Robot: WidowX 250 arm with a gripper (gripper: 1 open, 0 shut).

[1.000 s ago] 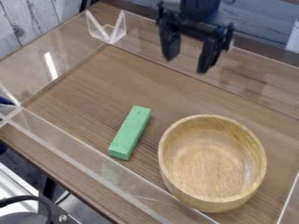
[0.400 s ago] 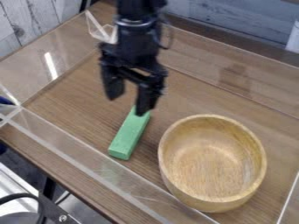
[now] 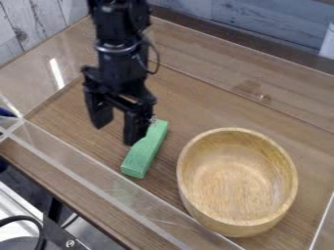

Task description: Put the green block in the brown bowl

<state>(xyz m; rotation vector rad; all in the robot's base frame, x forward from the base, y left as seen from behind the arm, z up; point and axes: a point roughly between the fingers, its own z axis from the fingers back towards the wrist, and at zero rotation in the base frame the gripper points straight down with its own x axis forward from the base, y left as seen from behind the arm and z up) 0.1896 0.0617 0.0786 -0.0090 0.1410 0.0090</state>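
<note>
A long, flat green block (image 3: 146,149) lies on the wooden table just left of the brown bowl (image 3: 237,182), a wide shallow wooden bowl with nothing in it. My gripper (image 3: 116,119) hangs pointing straight down over the table, just left of the block's far end. Its two black fingers (image 3: 96,109) stand apart with nothing between them, so it is open. The finger nearer the block hides a little of the block's upper left corner. Whether that finger touches the block I cannot tell.
A low clear plastic wall (image 3: 78,166) runs along the table's front left edge, and a clear plastic corner piece (image 3: 26,122) sits at the left. A pale plank wall (image 3: 33,24) stands behind.
My gripper has travelled from the far right of the table down and left toward the camera, ending beside the green block's far end. It stayed open. The block and the bowl have not moved.
</note>
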